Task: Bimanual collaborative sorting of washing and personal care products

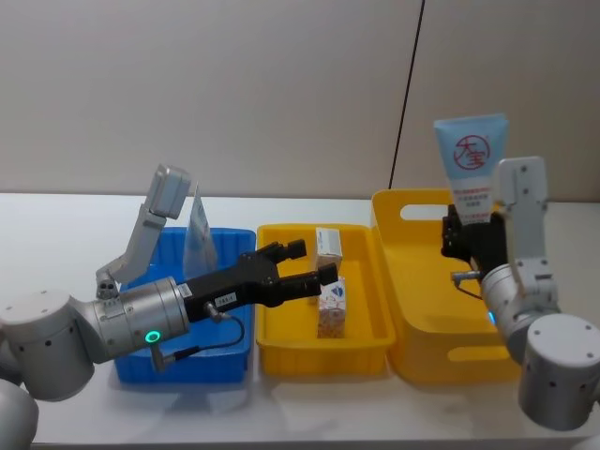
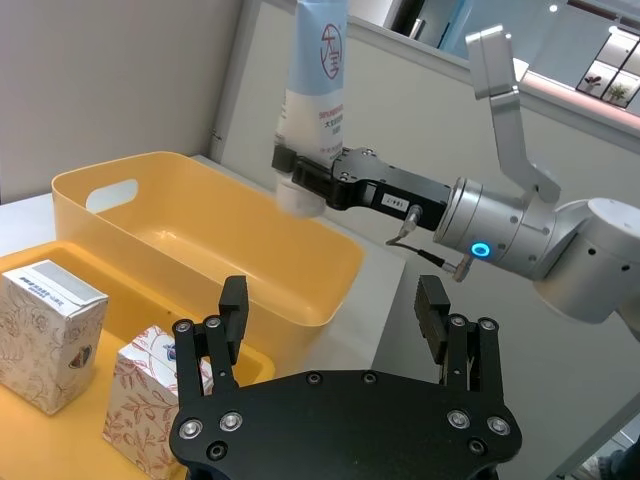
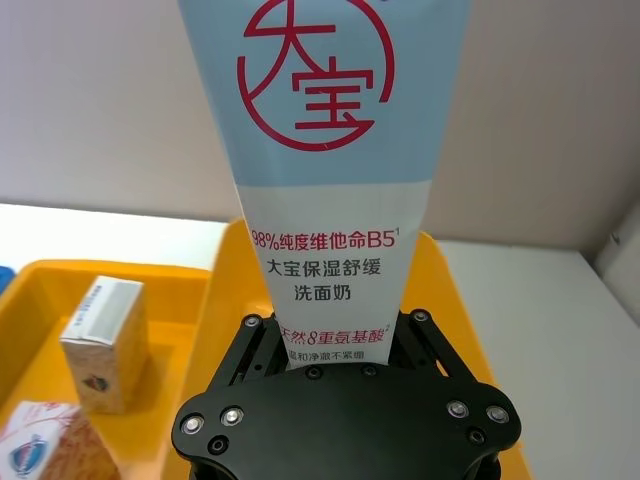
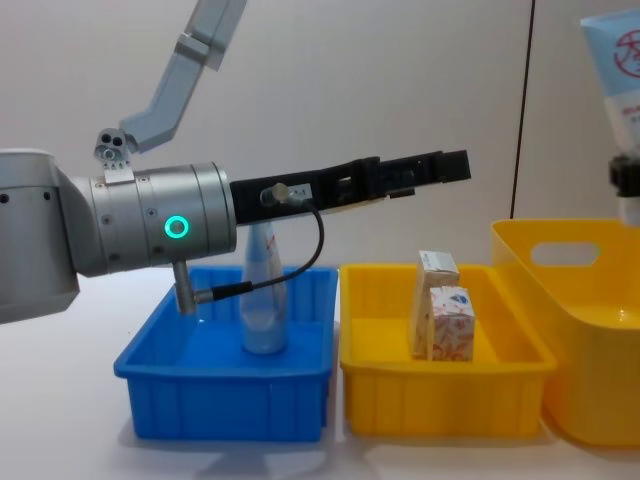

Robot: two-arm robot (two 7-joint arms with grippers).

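R fingers (image 1: pixel 471 225) shut tight on the pale blue tube (image 1: pixel 472 159). They grip it low down, near the cap end, and the tube stands straight up out of them w/ the red round logo facing me. Tube and fingers hang over the deep yellow bin (image 1: pixel 417 281), above its rim, touching no wall.

L fingers (image 1: pixel 311 262) spread wide, nothing in them, reaching to the right over the shallow yellow tray (image 1: pixel 323 361). Two cartons stand in that tray, close together. The taller beige carton (image 1: pixel 328 246) is at the back, and the white carton w/ red-orange pattern (image 1: pixel 331 309) is in front, nearer me. From the head view my lower finger looks right at the patterned one's top. The chest view shows the fingers riding well above both cartons, no contact.

Second tube (image 4: pixel 264 300) stands cap-down in the blue tray (image 4: pixel 220 405). My L arm crosses over it, so it's partly hidden. It's prob leaning toward the back wall, can't say for sure.

The three containers sit in a row on the table (image 1: pixel 56 234): blue on my left, shallow yellow in the middle, deep bin on the right, each just beside the next. The deep bin's tall left wall stands btw the cartons and the held tube.
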